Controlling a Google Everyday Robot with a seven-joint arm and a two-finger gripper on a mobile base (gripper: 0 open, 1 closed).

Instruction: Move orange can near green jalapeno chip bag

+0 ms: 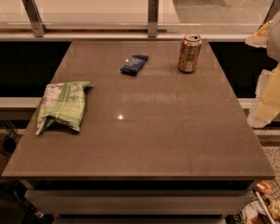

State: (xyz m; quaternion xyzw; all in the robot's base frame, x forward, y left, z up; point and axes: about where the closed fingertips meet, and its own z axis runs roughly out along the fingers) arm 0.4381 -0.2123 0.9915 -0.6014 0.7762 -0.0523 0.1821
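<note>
The orange can (190, 53) stands upright at the far right of the brown table (149, 139), silver top and pull tab showing. The green jalapeno chip bag (62, 105) lies flat and wrinkled near the table's left edge, far from the can. My gripper (263, 108) hangs at the right edge of the view, beyond the table's right side, to the right of the can and nearer the camera. It touches nothing.
A flat dark blue packet (134, 64) lies at the back middle, left of the can. A glass railing with metal posts (152, 16) runs behind the table. Some objects sit in a wire basket at the bottom right (266, 204).
</note>
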